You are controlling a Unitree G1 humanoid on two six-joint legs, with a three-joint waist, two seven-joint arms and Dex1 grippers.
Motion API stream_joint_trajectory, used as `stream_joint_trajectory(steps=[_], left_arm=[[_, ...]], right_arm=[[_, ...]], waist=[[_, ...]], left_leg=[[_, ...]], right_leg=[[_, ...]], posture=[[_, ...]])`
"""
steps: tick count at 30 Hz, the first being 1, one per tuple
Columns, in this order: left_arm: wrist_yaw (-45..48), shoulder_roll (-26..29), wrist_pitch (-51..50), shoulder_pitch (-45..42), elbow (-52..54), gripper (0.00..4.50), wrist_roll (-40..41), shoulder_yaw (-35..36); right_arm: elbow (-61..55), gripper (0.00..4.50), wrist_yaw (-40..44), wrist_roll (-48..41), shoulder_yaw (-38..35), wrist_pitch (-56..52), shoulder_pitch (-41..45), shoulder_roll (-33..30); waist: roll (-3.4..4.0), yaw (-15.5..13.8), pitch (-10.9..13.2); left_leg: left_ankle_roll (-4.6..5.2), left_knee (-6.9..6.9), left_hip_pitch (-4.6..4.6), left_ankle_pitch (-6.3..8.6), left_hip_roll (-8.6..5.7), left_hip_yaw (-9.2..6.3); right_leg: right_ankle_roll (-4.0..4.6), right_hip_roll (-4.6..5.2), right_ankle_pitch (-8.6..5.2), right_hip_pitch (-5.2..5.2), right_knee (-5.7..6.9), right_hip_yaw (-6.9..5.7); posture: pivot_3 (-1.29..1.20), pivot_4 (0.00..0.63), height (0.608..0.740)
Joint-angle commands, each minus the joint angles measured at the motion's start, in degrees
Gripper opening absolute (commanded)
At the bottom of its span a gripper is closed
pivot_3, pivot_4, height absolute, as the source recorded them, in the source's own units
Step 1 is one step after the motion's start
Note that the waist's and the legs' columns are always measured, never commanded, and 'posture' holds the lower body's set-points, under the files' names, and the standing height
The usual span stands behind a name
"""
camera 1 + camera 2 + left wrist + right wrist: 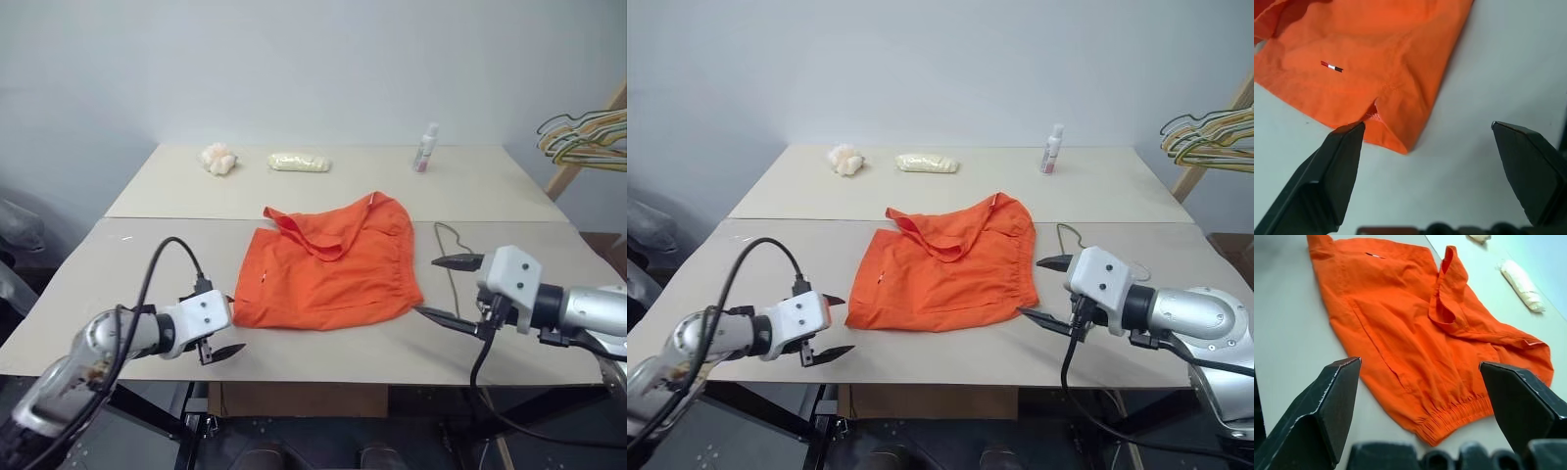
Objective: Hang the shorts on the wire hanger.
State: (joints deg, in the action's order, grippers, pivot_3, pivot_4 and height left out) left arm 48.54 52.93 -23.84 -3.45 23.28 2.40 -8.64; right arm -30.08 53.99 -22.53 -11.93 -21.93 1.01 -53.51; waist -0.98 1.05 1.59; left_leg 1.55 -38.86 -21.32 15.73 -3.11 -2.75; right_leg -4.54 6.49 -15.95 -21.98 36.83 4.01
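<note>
The shorts (330, 269) lie flat on the table (127, 264) between the two end effectors, near the front edge. The left end effector (223, 333), wide open and empty, sits just beside their corner; the right end effector (446, 288), also wide open and empty, flanks the waistband side, with the wire hanger (451, 257) on bare table beyond it.

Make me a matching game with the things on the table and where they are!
Things:
1. shorts
2. small bottle
3. wire hanger
4. bunch of hangers

Places:
A. far edge of the table
B. on the table beside the shorts, by the right gripper
C. hanging off the table, at the far right
D. flat in the middle

Pairs: 1-D, 2-A, 3-B, 4-C
</note>
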Motion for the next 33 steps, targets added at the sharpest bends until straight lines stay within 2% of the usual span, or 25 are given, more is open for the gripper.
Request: stream_joint_trajectory(steps=[1,3,6,10,14,17,18,20,24,30,33], left_arm=[[-3.01,-2.2,1.28,-4.03,-3.63,4.5,-6.49,-4.22],[-2.38,-3.34,1.41,-5.94,-6.27,4.5,-8.25,-6.47],[-2.58,-5.01,4.51,-9.29,-11.39,3.92,-12.42,-10.3],[-3.14,-8.89,5.83,-13.13,-16.64,2.61,-13.89,-11.57],[-3.26,-10.41,9.22,-16.04,-21.43,1.23,-15.68,-11.92],[-3.29,-10.77,11.01,-17.61,-23.54,0.25,-15.87,-10.94],[-2.95,-10.84,10.64,-18.26,-23.65,0.07,-15.27,-10.07],[-2.86,-10.71,10.51,-18.97,-23.5,0.07,-14.81,-8.67],[-0.67,-9.1,8.46,-19.47,-19.73,0.07,-11.4,-3.98],[0.47,-8.43,3.22,-19.7,-14.46,0.07,-7.74,1.25],[0.77,-8.36,1.23,-19.69,-12.55,0.0,-6.67,2.35]], right_arm=[[-2.26,4.45,-0.86,0.11,-1.0,-0.08,0.21,-0.14],[-2.48,4.45,-0.95,0.08,-0.98,-0.08,0.09,-0.17],[-2.69,4.5,-1.11,0.03,-0.68,-0.1,0.31,-0.09],[-2.62,4.5,-0.93,0.22,-0.12,0.3,0.63,-0.14],[-2.21,4.5,-0.46,2.93,2.12,2.52,0.92,-0.63],[1.1,4.5,-0.25,13.18,8.35,10.19,1.22,-2.57],[4.25,4.5,-1.16,19.1,12.16,14.11,2.3,-3.11],[9.34,4.5,-3.05,27.54,17.91,18.77,4.9,-3.13],[20.39,4.5,-8.52,40.06,26.94,23.27,13.07,2.16],[32.09,4.5,-13.22,50.36,34.13,28.51,21.1,8.42],[38.09,3.92,-14.93,53.91,37.22,32.46,23.93,10.59]], waist=[[-0.03,0.07,-0.02],[-0.03,0.23,-0.02],[-0.03,0.39,-0.03],[-0.01,0.52,-0.08],[-0.05,1.07,-0.1],[-0.05,1.71,-0.11],[-0.06,1.88,-0.11],[-0.12,2.51,-0.15],[-0.13,3.63,-0.16],[-0.13,4.62,-0.16],[-0.18,4.77,-0.2]], left_leg=[[0.0,-0.01,-0.06,0.0,0.0,0.0],[0.0,-0.02,-0.14,0.0,0.0,0.0],[0.01,-0.05,-0.14,-0.01,0.0,0.01],[0.01,-0.05,-0.06,-0.01,0.0,-0.01],[0.01,-0.07,-0.06,-0.01,-0.01,-0.01],[0.01,-0.07,-0.08,-0.01,-0.01,-0.01],[0.01,-0.07,-0.08,-0.01,-0.01,0.02],[0.01,-0.08,-0.06,-0.01,-0.01,0.05],[-0.02,-0.09,-0.18,-0.03,0.0,0.09],[-0.05,-0.1,-0.25,-0.05,-0.04,0.0],[-0.05,-0.09,-0.18,-0.05,-0.03,-0.04]], right_leg=[[0.0,-0.01,0.0,0.0,0.03,0.0],[0.0,-0.01,0.0,0.0,0.04,0.0],[0.0,-0.01,0.0,0.0,0.08,0.0],[0.0,-0.02,0.0,0.12,0.07,-0.01],[-0.01,-0.03,0.0,0.12,0.09,-0.01],[-0.01,-0.03,0.0,0.06,0.12,0.0],[-0.01,-0.03,0.0,0.04,0.14,0.0],[-0.01,-0.05,0.0,0.02,0.17,0.01],[-0.01,-0.07,0.0,-0.16,0.25,0.04],[-0.01,-0.05,0.0,-0.2,0.28,0.02],[-0.01,-0.07,0.0,-0.14,0.28,-0.01]], posture=[[-0.13,0.0,0.74],[-0.13,0.0,0.74],[-0.14,0.0,0.74],[-0.15,0.0,0.74],[-0.16,0.0,0.74],[-0.16,0.0,0.74],[-0.16,0.0,0.74],[-0.15,0.0,0.74],[-0.13,0.0,0.74],[-0.12,0.0,0.74],[-0.09,0.0,0.74]])
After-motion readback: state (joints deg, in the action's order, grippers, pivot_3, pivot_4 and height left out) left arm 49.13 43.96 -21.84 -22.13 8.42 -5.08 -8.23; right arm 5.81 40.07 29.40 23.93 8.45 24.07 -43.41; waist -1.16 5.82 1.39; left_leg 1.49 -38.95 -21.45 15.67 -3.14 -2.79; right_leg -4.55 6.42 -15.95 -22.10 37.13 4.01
